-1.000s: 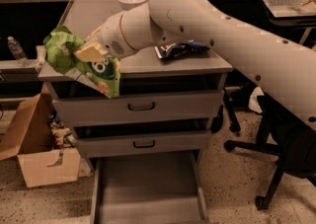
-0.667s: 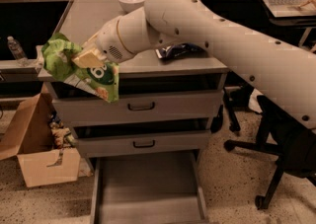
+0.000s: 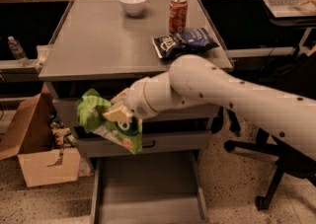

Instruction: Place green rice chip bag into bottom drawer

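Observation:
The green rice chip bag is bright green wrinkly foil with a darker green patch. It hangs in the air in front of the cabinet's drawers, above the left part of the bottom drawer. My gripper is shut on the green rice chip bag, holding it at its right side. The bottom drawer is pulled out below, a wide shallow grey tray with a plain flat floor and nothing in it. My white arm reaches in from the right.
On the cabinet top stand a white bowl, a red soda can and a dark blue chip bag. An open cardboard box sits on the floor at left. An office chair base is at right.
My arm has come down with the bag, from beside the cabinet top to in front of the drawers, closer to the open bottom drawer. The cabinet top now shows in full.

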`<state>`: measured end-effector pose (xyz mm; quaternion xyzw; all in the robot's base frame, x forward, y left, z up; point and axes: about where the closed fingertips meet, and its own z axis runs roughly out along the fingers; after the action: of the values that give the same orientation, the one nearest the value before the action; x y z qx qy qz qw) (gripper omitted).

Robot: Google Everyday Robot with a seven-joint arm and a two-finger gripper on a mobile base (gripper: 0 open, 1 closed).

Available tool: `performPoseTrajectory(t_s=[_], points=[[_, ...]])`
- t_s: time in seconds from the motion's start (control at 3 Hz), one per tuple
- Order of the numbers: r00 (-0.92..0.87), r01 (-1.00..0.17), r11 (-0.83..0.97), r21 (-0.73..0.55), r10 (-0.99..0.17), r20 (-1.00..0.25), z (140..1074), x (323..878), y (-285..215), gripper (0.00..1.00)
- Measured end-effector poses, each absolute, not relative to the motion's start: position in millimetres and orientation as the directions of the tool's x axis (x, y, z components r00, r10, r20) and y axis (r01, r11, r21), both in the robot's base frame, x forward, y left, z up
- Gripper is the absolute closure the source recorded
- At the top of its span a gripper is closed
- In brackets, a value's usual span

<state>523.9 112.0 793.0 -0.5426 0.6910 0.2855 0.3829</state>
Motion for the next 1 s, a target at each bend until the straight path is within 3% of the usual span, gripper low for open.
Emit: performPoseTrajectory(t_s=[0.33, 0.67, 1.0], points=[[-0.251, -0.94, 0.338, 0.041, -0.608, -0.754, 706.5, 501.3, 75.0, 1.0], [-0.329, -0.923, 0.371, 0.105, -0.618, -0.714, 677.2, 482.8, 62.7, 1.0], [-0.312, -0.922, 0.383, 0.062, -0.637, -0.705, 674.2, 487.7, 67.2, 1.0]])
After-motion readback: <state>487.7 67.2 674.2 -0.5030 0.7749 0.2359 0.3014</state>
